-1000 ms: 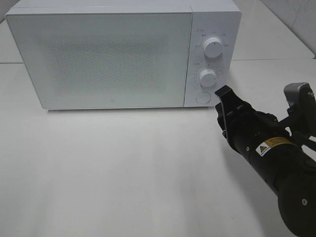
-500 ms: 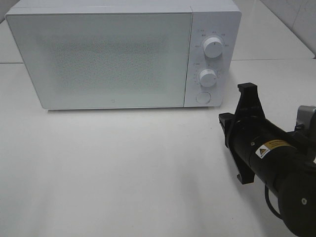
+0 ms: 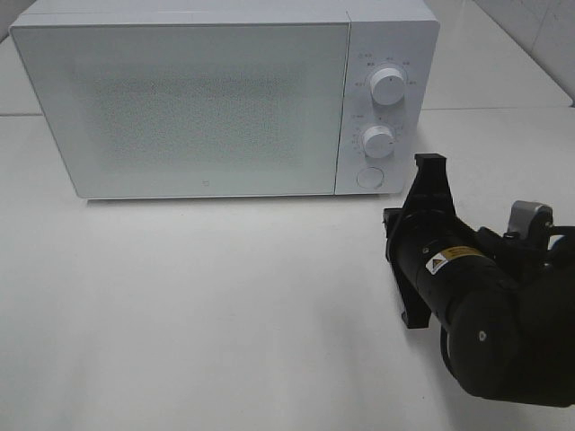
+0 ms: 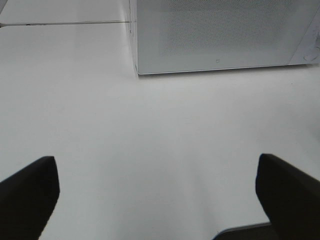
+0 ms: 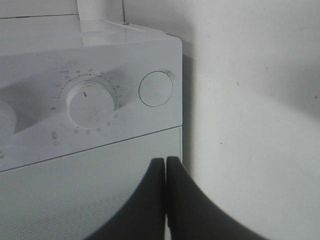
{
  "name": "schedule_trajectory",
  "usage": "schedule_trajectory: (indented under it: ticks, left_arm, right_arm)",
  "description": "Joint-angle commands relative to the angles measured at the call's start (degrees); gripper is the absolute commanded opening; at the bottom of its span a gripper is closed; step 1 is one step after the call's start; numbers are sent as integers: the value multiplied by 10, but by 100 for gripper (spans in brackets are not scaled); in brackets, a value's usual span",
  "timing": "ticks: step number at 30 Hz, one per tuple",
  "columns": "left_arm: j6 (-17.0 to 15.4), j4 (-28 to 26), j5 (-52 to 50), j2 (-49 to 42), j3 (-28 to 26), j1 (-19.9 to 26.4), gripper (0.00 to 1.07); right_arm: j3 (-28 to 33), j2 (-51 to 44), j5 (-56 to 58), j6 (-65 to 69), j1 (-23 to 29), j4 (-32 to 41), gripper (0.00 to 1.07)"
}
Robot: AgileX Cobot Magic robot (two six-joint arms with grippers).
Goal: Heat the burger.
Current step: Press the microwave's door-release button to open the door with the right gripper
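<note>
Left gripper [image 4: 157,186] spread wide, empty, facing white box-shaped microwave oven [image 3: 386,40] at 12 o'clock. Right gripper [image 5: 165,167] pressed together, empty, near round white door button [image 3: 368,178] at 12 o'clock. No burger in view; possibly behind shut frosted door [image 3: 180,108]. Likely soft, tall, slippery-layered: hold lightly, low on bun sides.

Close ahead of the right jaws the microwave [image 3: 180,103] stood, door shut, barring entry. Ahead of the left jaws, open bench [image 4: 150,150] ran up to it.
</note>
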Motion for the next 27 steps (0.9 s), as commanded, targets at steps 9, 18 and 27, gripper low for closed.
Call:
schedule_trajectory:
  ticks: [9, 18, 27]
  left_arm:
    - [-1, -4, -7, -9, 0, 1, 100]
    - [-1, -4, -7, -9, 0, 1, 100]
    - [-1, -4, -7, -9, 0, 1, 100]
  right_arm:
    - [-68, 46, 10, 7, -67, -49, 0]
    - [-123, 88, 46, 13, -113, -91, 0]
    - [-165, 123, 74, 17, -138, -120, 0]
